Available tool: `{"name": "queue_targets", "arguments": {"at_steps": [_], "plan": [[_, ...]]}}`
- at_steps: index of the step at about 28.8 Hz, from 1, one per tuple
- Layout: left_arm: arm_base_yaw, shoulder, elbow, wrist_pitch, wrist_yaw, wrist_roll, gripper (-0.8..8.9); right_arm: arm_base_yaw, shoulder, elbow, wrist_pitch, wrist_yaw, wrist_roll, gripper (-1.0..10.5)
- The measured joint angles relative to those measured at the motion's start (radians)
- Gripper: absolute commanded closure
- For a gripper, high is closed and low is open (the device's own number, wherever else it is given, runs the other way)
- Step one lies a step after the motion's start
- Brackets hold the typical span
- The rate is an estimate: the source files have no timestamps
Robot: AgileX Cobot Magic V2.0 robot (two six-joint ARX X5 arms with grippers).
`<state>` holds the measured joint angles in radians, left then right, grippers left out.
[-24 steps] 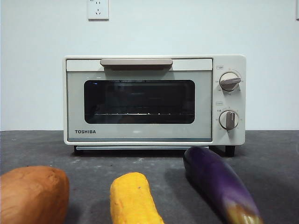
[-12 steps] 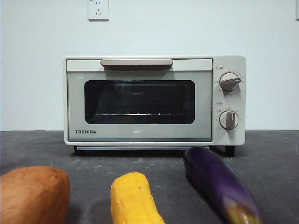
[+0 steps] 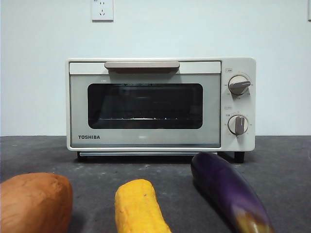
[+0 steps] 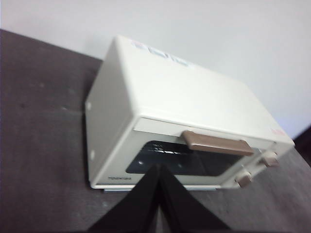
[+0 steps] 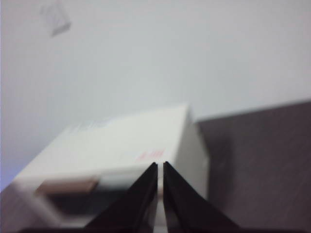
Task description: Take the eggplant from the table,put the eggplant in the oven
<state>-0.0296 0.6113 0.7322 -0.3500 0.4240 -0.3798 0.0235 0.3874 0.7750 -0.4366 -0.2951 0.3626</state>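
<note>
dark speckled table (image 3: 282,160) beneath a white wall (image 3: 39,73); left gripper (image 4: 158,167) and right gripper (image 5: 160,165) both pressed together, empty

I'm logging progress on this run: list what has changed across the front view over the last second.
Nothing visibly changed. The eggplant lies on the table in front of the oven, whose door is shut; no gripper has entered the front view.
</note>
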Motion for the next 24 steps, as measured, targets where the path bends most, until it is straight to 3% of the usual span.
{"name": "queue_targets", "arguments": {"at_steps": [4, 10, 13, 20, 24], "plan": [[-0.014, 0.072, 0.053, -0.007, 0.032, 0.028, 8.06, 0.0, 0.085, 0.05, -0.124, -0.14, -0.018, 9.2], [-0.042, 0.134, 0.068, -0.009, 0.046, 0.039, 8.06, 0.001, 0.192, 0.063, -0.279, -0.327, -0.048, 6.9], [-0.061, 0.153, 0.068, -0.01, 0.046, 0.041, 8.06, 0.015, 0.237, 0.063, -0.354, -0.378, -0.051, 6.5], [-0.1, 0.182, 0.068, 0.021, 0.046, 0.041, 8.06, 0.175, 0.338, 0.063, -0.431, -0.376, -0.065, 6.3], [-0.13, 0.2, 0.068, 0.025, 0.046, 0.041, 8.06, 0.322, 0.421, 0.063, -0.431, -0.229, -0.067, 6.3]]}}
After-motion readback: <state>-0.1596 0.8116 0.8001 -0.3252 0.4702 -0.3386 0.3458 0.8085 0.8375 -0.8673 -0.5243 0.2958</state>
